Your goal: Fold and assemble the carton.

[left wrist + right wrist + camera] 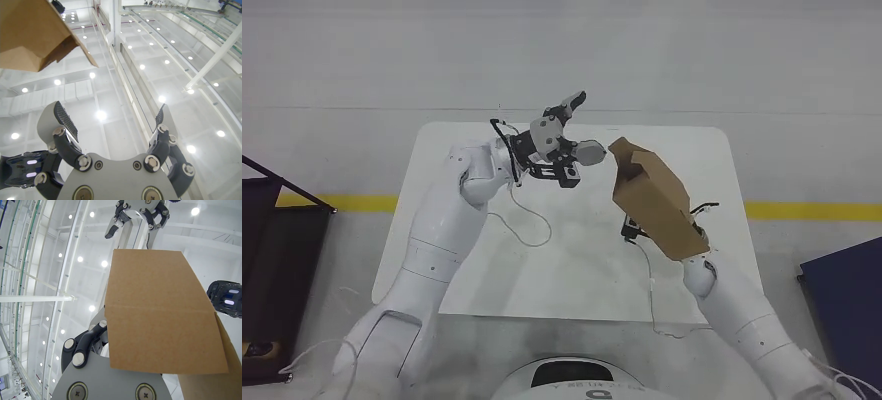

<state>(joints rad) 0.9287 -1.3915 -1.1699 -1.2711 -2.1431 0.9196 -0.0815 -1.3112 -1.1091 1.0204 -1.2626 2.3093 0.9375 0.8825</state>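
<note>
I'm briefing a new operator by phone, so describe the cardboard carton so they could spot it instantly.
Start at the white rectangular table. Over its right side, the right gripper holds a brown cardboard carton aloft, tilted, flaps half-folded at its far end. It is the only brown thing there, beside the open left gripper.

This is looking like a large industrial hall or robot lab. Far beyond the left gripper (110, 107), a high white ceiling (208, 117) is carrying rows of round lights (102, 115), with white beams (217, 56) crossing it and glazed frames (28, 266) running alongside. Below that gripper a white table (562, 280) is standing on a grey floor (542, 60), and a yellow line (812, 211) is running across the floor, showing past the table on either side of the gripper.
</note>
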